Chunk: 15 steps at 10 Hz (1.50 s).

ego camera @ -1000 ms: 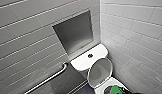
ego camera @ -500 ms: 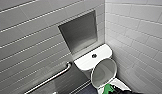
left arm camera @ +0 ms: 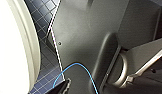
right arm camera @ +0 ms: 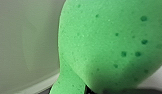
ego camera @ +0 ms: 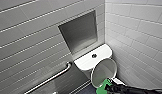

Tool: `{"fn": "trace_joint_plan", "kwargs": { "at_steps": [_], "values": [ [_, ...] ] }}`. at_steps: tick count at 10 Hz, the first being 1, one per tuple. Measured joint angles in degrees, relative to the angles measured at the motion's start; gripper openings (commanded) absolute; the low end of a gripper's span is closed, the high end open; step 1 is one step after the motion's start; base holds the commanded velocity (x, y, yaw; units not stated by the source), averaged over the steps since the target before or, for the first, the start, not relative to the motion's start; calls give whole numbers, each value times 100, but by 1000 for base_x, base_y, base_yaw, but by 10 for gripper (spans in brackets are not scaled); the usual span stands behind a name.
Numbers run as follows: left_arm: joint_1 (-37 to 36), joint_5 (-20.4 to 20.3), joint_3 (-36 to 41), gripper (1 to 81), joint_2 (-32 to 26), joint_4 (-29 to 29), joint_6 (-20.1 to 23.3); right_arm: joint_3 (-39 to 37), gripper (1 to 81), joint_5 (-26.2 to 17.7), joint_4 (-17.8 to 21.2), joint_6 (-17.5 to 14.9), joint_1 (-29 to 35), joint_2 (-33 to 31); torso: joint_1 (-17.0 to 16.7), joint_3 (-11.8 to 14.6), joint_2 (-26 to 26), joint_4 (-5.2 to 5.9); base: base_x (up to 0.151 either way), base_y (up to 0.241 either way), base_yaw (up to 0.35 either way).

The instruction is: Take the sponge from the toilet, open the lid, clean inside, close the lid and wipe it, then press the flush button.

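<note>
The right gripper [ego camera: 107, 86] is clamped on the small, bright green soft sponge [ego camera: 101, 88], holding it at the lower edge of the white glossy ceramic toilet's [ego camera: 84, 62] raised oval lid [ego camera: 104, 72]. The dark round flush button [ego camera: 94, 55] sits in the middle of the toilet's tank top.

Raised toilet lid [ego camera: 104, 72], lower ctr, walls off the tank top [ego camera: 84, 62] from the frame's bottom edge. Tiled wall [ego camera: 137, 37] at frame right runs close by tank & lid: tight gap. Grab bar [ego camera: 50, 78] crosses lower left. Tank top open from above, below the recess [ego camera: 79, 31]. Right gripper [ego camera: 109, 87] w/ sponge [ego camera: 100, 90] sits at lid's lower edge.
</note>
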Motion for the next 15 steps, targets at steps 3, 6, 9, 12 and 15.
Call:
{"fn": "trace_joint_plan", "kwargs": {
  "at_steps": [3,6,9,12,15],
  "values": [
    [1,0,0,811,5,-2,0,-624,10,89,28,297,-143,282,0,0,0,0,0,0,0],
    [1,0,0,811,16,0,0,-994,10,266,45,410,-529,391,0,0,0,0,0,0,0],
    [4,0,0,811,22,0,0,-1112,10,568,45,416,-629,402,0,0,0,0,0,0,0],
    [4,0,0,811,30,0,0,-299,10,299,20,400,-669,24,0,2,0,0,0,0,0],
    [6,0,0,811,52,1,0,510,10,43,-27,399,-940,-378,0,2,0,0,0,0,0]
  ]
}}
